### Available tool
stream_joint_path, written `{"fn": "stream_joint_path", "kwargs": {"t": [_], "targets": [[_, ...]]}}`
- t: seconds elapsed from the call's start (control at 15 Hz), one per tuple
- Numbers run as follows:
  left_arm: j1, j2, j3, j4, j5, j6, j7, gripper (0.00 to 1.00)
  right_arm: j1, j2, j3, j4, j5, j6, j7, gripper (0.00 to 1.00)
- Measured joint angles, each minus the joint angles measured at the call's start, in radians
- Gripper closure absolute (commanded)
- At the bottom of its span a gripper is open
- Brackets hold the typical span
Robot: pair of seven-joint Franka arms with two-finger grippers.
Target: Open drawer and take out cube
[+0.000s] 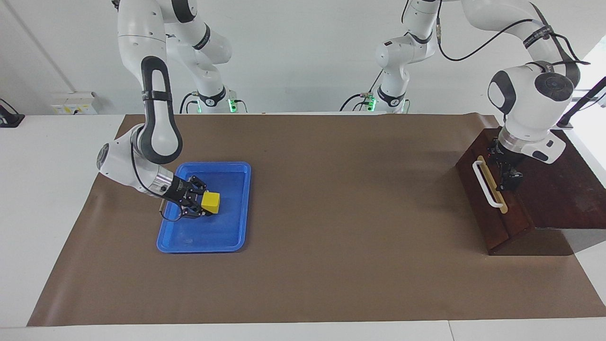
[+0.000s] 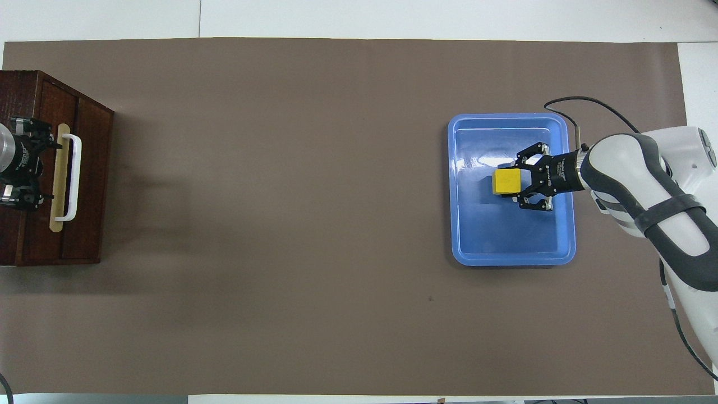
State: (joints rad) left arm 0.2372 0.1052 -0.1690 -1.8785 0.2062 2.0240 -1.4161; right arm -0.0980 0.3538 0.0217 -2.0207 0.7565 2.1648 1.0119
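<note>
R gripper (image 1: 201, 202) is sitting over the blue tray (image 1: 236, 170), lower left of the facing view, jaws closed narrow on the yellow cube (image 1: 211, 202). The cube is looking slightly raised off the tray floor, w/ a shadow under it in the overhead view, though I can't say for sure it isn't touching. So the cube is already out of the drawer (image 1: 478, 199) and over the tray, mid right in the overhead view.

L gripper (image 1: 509, 176) is hanging over the top of the dark wooden box (image 1: 558, 189), right edge of the facing view, just by the tan strip and white handle (image 1: 486, 183). Its fingers are wide open. The drawer front is appearing flush w/ the box, no pale interior showing, so it's reading as closed.

Judging the step: final placement, approx. done. Next move is calling for the R gripper to be lowering until the cube is resting flat on the tray, then opening and lifting straight up w/o nudging it
</note>
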Motion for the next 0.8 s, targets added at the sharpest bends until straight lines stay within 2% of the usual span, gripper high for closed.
{"fn": "stream_joint_path", "kwargs": {"t": [0.2,0.47,0.53,0.6,0.67,0.73,0.8], "targets": [[-0.064,-0.022,-0.014,0.032,-0.034,-0.089,0.081,0.00,0.000,0.000,0.000,-0.011,0.000,0.012,-0.014,1.00],[-0.163,-0.080,-0.022,0.168,-0.097,-0.341,0.399,0.00,0.000,-0.005,0.000,-0.025,0.000,0.026,-0.058,1.00],[-0.175,-0.088,-0.022,0.196,-0.103,-0.392,0.515,0.00,0.000,-0.006,0.000,-0.027,0.000,0.027,-0.059,0.92],[-0.184,-0.092,-0.021,0.219,-0.109,-0.435,0.631,0.00,0.000,-0.006,0.001,-0.027,0.000,0.028,-0.060,0.72],[-0.190,-0.092,-0.019,0.241,-0.117,-0.475,0.732,0.00,0.000,-0.007,0.001,-0.028,0.000,0.029,-0.060,0.45],[-0.193,-0.092,-0.017,0.260,-0.134,-0.514,0.814,0.00,0.000,-0.007,0.001,-0.028,0.000,0.029,-0.060,0.06],[-0.192,-0.093,-0.013,0.273,-0.156,-0.541,0.876,0.00,0.000,-0.007,0.001,-0.028,-0.001,0.030,-0.061,0.00]]}}
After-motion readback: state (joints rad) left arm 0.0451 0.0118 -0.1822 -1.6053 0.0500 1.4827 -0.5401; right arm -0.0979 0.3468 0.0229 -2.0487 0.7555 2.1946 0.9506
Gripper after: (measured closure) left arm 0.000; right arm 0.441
